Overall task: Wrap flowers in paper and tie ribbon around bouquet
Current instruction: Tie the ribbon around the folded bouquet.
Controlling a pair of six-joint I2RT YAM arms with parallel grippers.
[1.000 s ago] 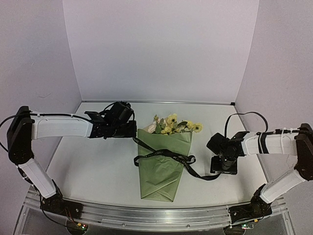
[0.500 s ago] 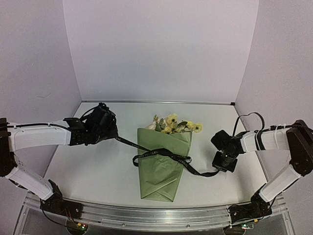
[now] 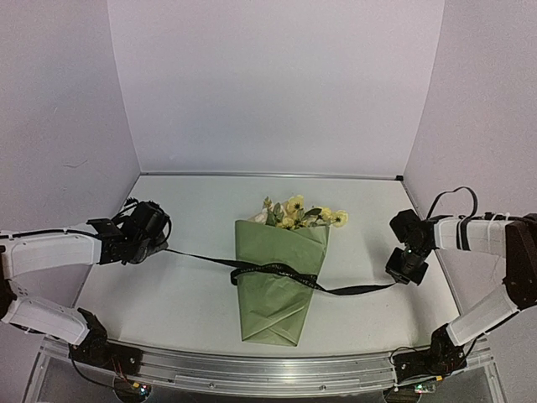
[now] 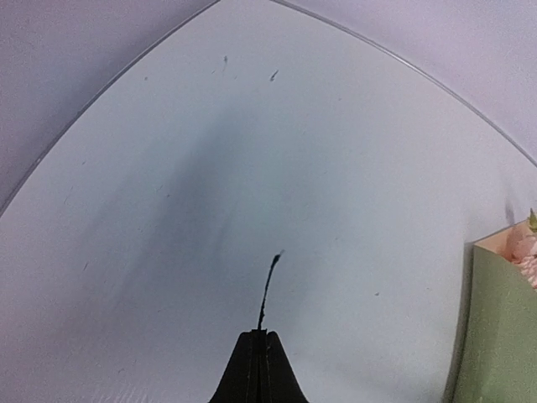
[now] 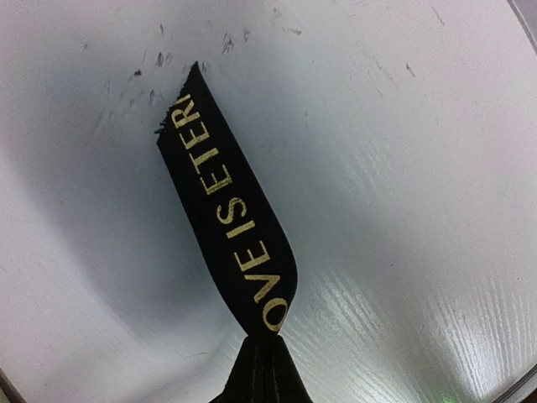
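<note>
The bouquet lies mid-table: an olive-green paper (image 3: 275, 290) cone with the yellow flowers (image 3: 295, 213) poking past its wide far rim. The black ribbon (image 3: 277, 270) crosses the cone's middle and runs out low over the table on both sides. My left gripper (image 3: 159, 246) is shut on the ribbon's left end, whose tail (image 4: 268, 285) sticks out edge-on past the closed tips (image 4: 260, 334). My right gripper (image 3: 403, 279) is shut on the right end. There the gold-lettered ribbon (image 5: 226, 214) stands out flat from the closed tips (image 5: 267, 340).
White walls close the table on the left, back and right. The metal rail (image 3: 268, 369) with both arm bases runs along the near edge. In the left wrist view the paper's edge (image 4: 499, 336) shows at the far right.
Both arms have swung outward, away from the bouquet. The right gripper has shut on the ribbon's end. The slack loops over the cone have drawn into a nearly straight line.
</note>
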